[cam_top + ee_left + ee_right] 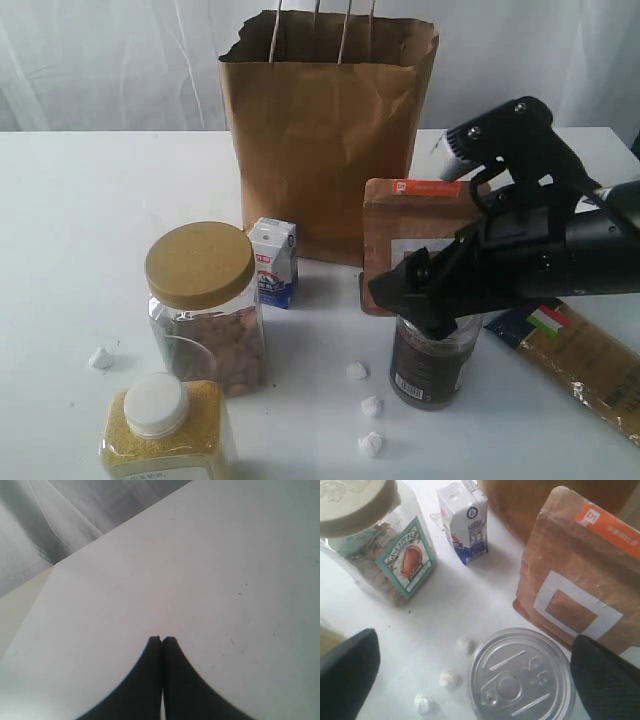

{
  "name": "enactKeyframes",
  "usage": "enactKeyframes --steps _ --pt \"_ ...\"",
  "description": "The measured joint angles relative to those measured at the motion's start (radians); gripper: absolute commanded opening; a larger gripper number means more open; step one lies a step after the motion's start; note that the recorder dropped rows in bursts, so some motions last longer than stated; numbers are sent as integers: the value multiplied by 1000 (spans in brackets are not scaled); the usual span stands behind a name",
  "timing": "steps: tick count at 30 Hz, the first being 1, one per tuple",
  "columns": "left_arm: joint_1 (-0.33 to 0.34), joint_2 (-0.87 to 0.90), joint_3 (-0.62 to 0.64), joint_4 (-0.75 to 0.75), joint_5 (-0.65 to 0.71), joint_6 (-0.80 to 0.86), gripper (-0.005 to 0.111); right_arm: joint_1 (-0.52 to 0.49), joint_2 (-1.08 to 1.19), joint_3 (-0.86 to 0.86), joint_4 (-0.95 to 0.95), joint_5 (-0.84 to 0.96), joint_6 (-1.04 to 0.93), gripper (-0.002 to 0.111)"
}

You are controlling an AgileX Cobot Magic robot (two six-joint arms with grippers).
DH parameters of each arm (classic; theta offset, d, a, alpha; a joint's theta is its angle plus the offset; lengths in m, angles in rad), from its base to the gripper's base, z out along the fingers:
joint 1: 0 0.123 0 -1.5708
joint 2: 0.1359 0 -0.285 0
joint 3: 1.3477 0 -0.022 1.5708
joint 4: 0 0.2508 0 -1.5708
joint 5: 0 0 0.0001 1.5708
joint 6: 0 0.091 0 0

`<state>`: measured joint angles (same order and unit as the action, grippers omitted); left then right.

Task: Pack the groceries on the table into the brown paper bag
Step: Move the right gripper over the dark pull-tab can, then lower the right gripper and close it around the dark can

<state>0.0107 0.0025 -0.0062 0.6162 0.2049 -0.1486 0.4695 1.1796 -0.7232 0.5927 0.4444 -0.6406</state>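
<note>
Fingers (350, 672) of the right gripper (472, 642) stand spread wide, released, one on each side of the can (520, 680); the left gripper (161, 640) is clenched tight over bare table (210, 560); in the exterior view the can stands at five o'clock from the paper bag (325, 140), with the pouch (410, 240) just at the can's twelve.

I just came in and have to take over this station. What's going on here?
The robot is meant to pack groceries into the brown paper bag. Its right claw is open above the dark pull-tab can, a finger to either side, not gripping it. The left claw is shut over bare table, holding nothing. The nut jar, grain jar, carton, pouch and pasta packet all sit on the table outside the bag.
</note>
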Motion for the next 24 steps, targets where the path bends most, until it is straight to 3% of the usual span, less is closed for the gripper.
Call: enactKeyframes --steps 6,13,24 --pt "0 0 0 0 0 0 0 0 0 0 -11 45 -3 96" --pt "0 0 0 0 0 0 0 1 14 0 -176 -26 28 96" --pt "0 0 0 0 0 0 0 4 135 0 -199 -43 117 96"
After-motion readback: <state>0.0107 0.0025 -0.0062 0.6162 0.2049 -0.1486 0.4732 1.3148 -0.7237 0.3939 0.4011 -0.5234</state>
